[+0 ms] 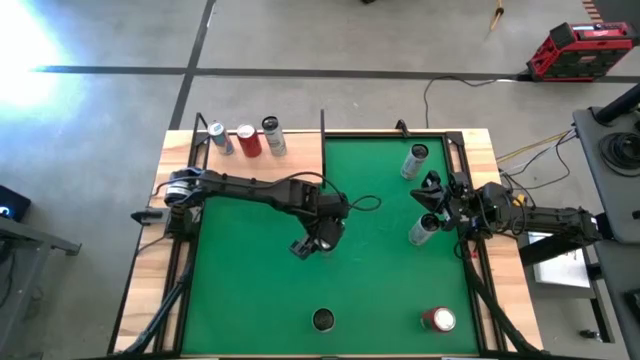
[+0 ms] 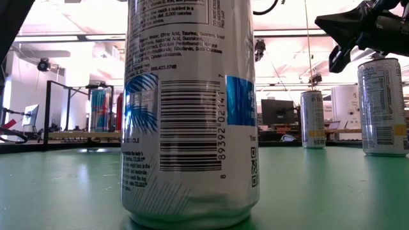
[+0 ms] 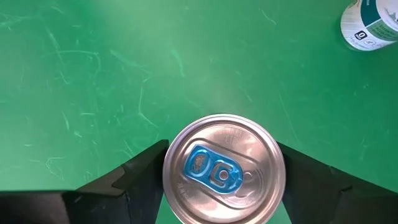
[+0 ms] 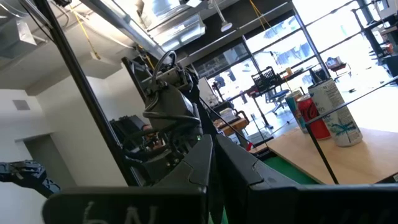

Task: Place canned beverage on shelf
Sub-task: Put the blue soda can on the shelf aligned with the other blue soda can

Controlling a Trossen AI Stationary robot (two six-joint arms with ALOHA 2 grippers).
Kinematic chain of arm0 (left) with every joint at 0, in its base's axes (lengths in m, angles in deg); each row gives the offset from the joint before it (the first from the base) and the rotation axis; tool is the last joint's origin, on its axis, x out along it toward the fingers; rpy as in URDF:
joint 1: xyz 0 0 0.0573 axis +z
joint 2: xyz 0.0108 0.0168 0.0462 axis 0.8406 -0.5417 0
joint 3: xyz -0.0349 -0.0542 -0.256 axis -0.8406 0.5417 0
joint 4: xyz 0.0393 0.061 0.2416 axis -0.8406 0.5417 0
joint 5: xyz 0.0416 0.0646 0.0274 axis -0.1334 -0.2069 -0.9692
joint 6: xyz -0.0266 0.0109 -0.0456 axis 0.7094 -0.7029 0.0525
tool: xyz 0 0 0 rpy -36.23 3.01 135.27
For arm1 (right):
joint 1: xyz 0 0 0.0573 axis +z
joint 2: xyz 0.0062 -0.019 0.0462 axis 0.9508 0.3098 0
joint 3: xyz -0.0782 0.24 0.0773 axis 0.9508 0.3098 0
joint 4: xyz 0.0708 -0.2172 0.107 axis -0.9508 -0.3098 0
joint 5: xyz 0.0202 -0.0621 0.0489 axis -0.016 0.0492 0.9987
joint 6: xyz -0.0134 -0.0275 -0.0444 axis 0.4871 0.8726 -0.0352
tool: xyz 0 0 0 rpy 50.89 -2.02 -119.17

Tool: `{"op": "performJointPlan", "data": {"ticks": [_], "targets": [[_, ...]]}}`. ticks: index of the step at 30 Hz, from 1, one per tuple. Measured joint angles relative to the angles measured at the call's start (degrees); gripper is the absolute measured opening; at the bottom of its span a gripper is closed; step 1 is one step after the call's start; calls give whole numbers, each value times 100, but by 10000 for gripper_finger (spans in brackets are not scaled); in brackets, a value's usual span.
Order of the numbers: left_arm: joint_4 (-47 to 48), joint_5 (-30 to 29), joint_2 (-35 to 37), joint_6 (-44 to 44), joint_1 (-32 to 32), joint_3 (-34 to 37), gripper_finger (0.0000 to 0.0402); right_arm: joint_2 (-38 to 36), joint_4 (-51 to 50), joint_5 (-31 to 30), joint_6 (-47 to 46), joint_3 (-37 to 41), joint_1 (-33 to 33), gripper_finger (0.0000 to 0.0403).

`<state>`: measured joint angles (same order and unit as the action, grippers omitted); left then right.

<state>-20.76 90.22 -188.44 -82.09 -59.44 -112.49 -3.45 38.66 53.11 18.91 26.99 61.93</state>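
— Where is your left hand (image 1: 322, 243)?
— Over the green mat (image 1: 380, 300), fingers spread around an upright silver can with a blue tab (image 3: 222, 169).
— The light-wood shelf (image 1: 262, 150)?
— At the table's far left corner, well apart. My right hand (image 1: 432, 195) is pressed together.

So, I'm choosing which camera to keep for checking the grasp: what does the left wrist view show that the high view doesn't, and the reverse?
Only the left wrist view shows the silver can from above, blue tab visible, with the left gripper fingers either side of it.

Only the high view shows the shelf carrying three cans, the parked right gripper, and the two cans at the near edge.

Both show the green mat and a can standing upright.
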Motion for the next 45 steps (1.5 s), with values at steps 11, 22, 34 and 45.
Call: {"op": "performJointPlan", "data": {"ticks": [11,22,34,45], "targets": [[19,-162,-23,636,-19,-105,265,0,-2,2,0,0,0,13],[17,-165,-25,1061,-105,-286,359,2,0,0,-1,-1,-2,13],[292,-985,-25,3778,-109,-1515,378,2,0,0,0,-1,-2,13],[1047,-2397,-23,7543,-114,-2123,378,2,0,0,0,-1,0,13]]}}
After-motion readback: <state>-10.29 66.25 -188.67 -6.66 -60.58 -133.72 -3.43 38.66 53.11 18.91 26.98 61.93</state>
